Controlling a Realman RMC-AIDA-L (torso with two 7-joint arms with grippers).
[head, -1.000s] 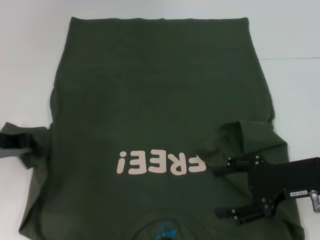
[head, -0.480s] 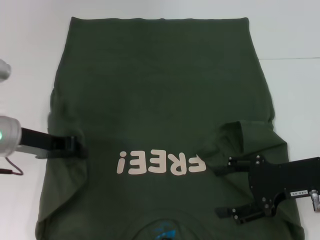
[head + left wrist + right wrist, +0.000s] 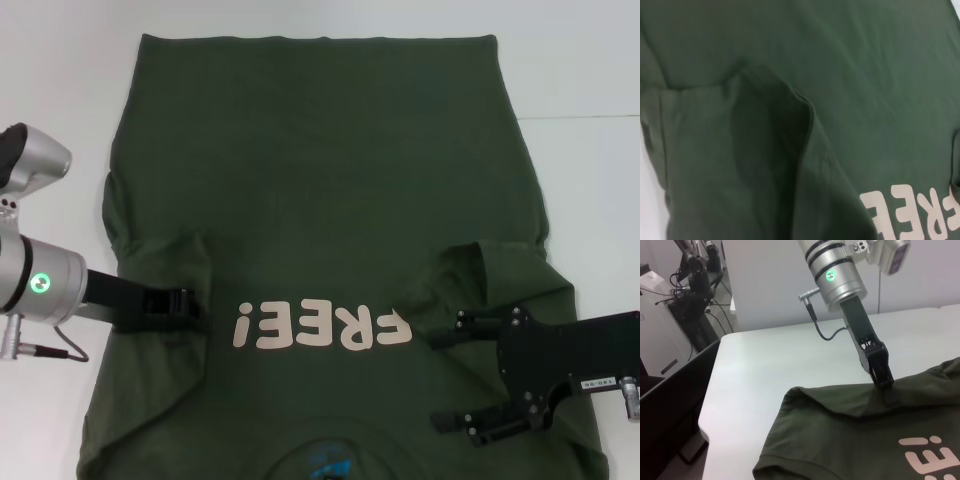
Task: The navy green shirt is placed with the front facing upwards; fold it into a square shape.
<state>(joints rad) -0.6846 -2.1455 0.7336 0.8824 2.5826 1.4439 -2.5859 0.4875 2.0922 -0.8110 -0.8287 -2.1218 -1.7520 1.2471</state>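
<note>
Now left gripper (image 3: 190,305) fingers clamp the navy green shirt (image 3: 320,180) sleeve; right gripper (image 3: 440,383) fingers apart.

Shirt (image 3: 320,180) on table (image 3: 590,80), a gripper each side

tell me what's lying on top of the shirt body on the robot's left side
The left sleeve of the navy green shirt lies folded inward over it, with the left gripper at its edge. Whatever lies beneath the flap is covered.
</note>
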